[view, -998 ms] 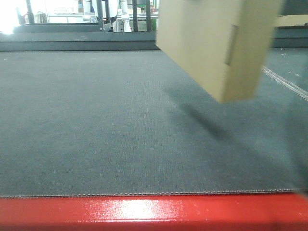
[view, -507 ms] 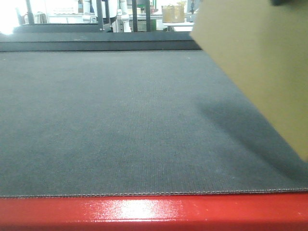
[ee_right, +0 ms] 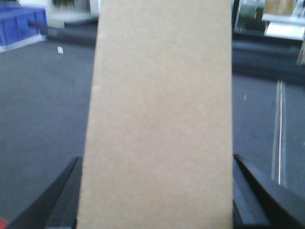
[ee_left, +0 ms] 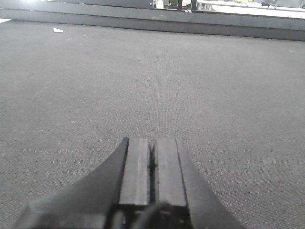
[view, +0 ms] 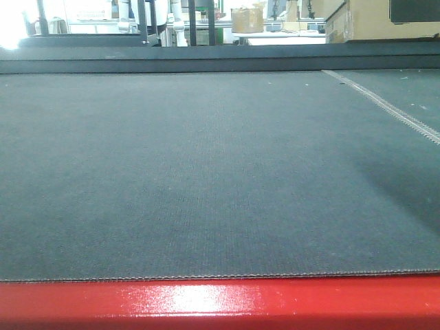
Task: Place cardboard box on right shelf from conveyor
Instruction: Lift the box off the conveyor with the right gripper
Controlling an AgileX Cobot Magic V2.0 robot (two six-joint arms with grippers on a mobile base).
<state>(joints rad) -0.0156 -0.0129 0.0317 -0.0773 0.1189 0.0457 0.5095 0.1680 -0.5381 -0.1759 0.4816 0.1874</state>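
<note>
Cardboard box [ee_right: 159, 119] clamped across its width by my right gripper [ee_right: 155, 164], held above the conveyor [view: 206, 172] so it can travel to the shelf, unseen here; my left gripper [ee_left: 152, 152], pinched empty, idles low over the conveyor.

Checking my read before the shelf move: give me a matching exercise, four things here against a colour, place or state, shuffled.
Things:
1 cardboard box
2 left gripper
3 conveyor edge
4 seam line

States:
A glossy red
B shut, empty
C clamped in the right gripper
D pale, at the right of the front view

Pairs: 1-C; 2-B; 3-A; 4-D
</note>
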